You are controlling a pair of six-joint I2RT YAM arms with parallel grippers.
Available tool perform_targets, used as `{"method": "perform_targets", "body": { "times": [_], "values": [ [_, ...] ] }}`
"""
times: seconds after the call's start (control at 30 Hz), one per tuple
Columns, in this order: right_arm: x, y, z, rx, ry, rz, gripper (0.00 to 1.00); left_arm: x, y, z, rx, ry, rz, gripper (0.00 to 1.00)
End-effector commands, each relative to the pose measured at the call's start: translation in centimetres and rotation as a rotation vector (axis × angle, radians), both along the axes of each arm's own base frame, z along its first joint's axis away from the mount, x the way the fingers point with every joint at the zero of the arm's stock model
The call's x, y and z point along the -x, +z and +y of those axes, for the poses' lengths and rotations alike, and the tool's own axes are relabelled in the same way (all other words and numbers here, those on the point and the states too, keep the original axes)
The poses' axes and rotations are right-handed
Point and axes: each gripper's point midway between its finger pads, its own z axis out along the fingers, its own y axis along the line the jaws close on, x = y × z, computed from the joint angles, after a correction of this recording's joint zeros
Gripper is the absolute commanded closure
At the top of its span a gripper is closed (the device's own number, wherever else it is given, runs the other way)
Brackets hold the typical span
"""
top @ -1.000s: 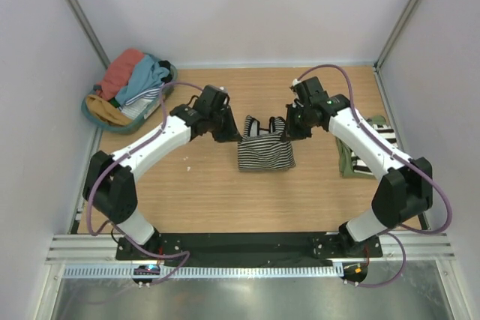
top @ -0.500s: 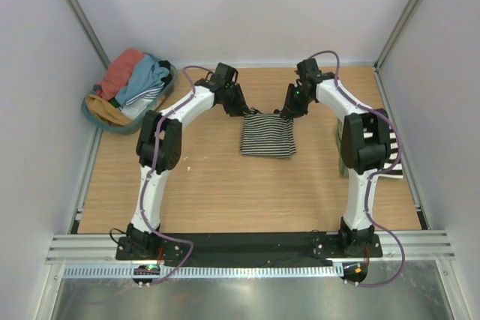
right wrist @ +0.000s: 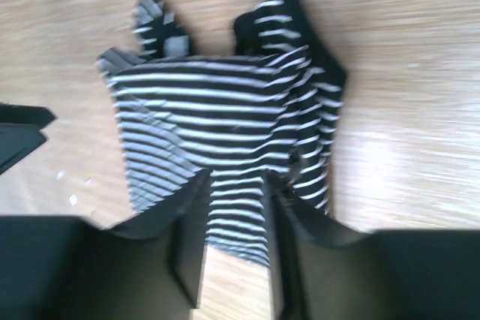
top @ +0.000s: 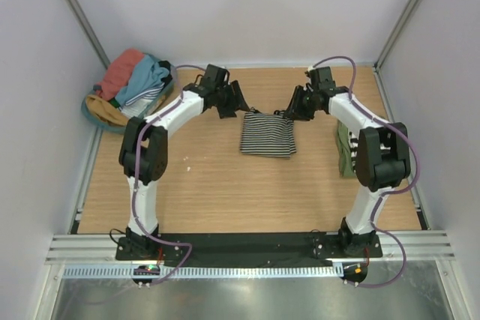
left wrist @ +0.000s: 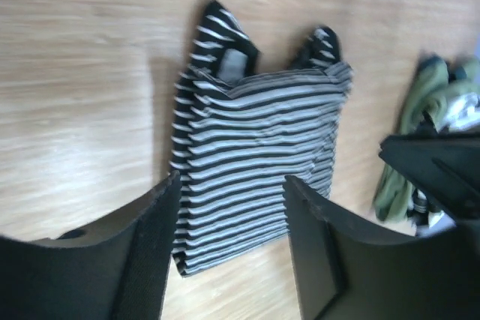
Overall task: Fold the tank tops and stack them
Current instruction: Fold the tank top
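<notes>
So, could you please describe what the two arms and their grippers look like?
Both the left arm and right arm have white tubular links joined by bulky black joint housings. A purple cable loops loosely along each one. The left gripper and right gripper are matte black, each with two flat, broad fingers. No markings are readable.

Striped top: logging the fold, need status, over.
Left hand open, right hand open, neither gripping. Striped top folded flat on table. Nothing in the way; olive pile off to the right.
</notes>
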Motion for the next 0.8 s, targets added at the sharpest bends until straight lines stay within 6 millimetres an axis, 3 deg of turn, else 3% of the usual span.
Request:
{"method": "perform_targets", "body": {
  "times": [0.0,0.03,0.17,0.2,0.3,0.33,0.37,0.43,0.53,0.57,0.63,0.7,0.77],
  "values": [
    [0.4,2.8,2.6,-0.137,0.089,-0.097,0.64,1.4,5.0,-2.9,0.113,-0.090,-0.132,0.44],
    [0.6,2.6,2.9,-0.165,0.086,-0.081,0.74,1.4,5.3,-3.6,0.148,-0.088,-0.136,0.49],
    [1.1,1.1,4.9,-0.290,0.126,-0.042,0.90,1.6,4.0,-6.2,0.227,-0.139,-0.073,0.73],
    [1.5,0.5,5.4,-0.330,0.145,-0.013,0.95,1.1,3.2,-6.9,0.242,-0.147,-0.059,0.74],
    [3.0,-1.2,6.2,-0.406,0.160,0.037,0.96,-0.9,2.0,-7.6,0.282,-0.127,-0.042,0.78],
    [3.3,-1.7,6.2,-0.411,0.154,0.041,0.97,-1.6,-1.0,-7.5,0.269,-0.115,0.003,0.80],
    [4.5,-3.2,5.9,-0.406,0.141,0.082,0.97,-2.7,-1.0,-7.6,0.284,-0.104,0.004,0.82],
    [5.3,-5.0,5.2,-0.382,0.115,0.112,0.97,-4.0,-4.8,-6.4,0.265,-0.068,0.064,0.83],
    [6.2,-7.3,3.4,-0.369,0.062,0.155,0.99,-5.5,-7.7,-4.9,0.239,-0.027,0.092,0.84],
    [6.9,-8.1,2.8,-0.379,0.029,0.183,0.99,-5.9,-7.9,-4.5,0.239,-0.021,0.090,0.84],
    [6.7,-7.6,2.1,-0.397,0.005,0.153,0.99,-6.1,-8.3,-4.2,0.230,-0.018,0.090,0.84],
    [7.1,-7.2,1.8,-0.378,0.006,0.145,0.91,-6.3,-7.4,-4.0,0.218,-0.028,0.063,0.80],
    [6.9,-5.8,1.4,-0.353,0.002,0.103,0.81,-6.3,-5.0,-3.9,0.214,-0.042,0.017,0.65]
  ]
}}
